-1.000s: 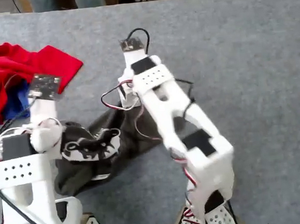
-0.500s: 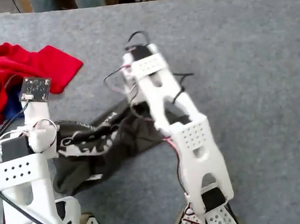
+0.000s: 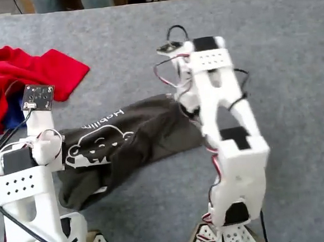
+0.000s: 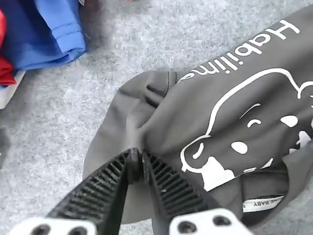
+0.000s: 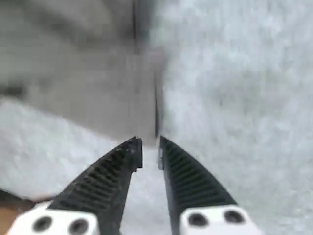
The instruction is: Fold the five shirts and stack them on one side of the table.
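Observation:
A dark grey shirt with a white cartoon print lies stretched across the grey table between both arms. My left gripper is shut on a pinched fold at the shirt's edge, close to the arm's base. My right gripper has just let go of the shirt's opposite edge near the table's middle. In the right wrist view the right gripper has its fingers nearly together with nothing between them, just short of the edge of the grey cloth.
A red shirt lies crumpled at the far left, over a blue shirt. The blue shirt sits just beyond the grey one. Bare grey table spreads to the right and far side.
My right gripper has pulled its edge of the grey shirt to the right, stretching the bunched cloth out so the print now lies flat. The left arm has barely moved.

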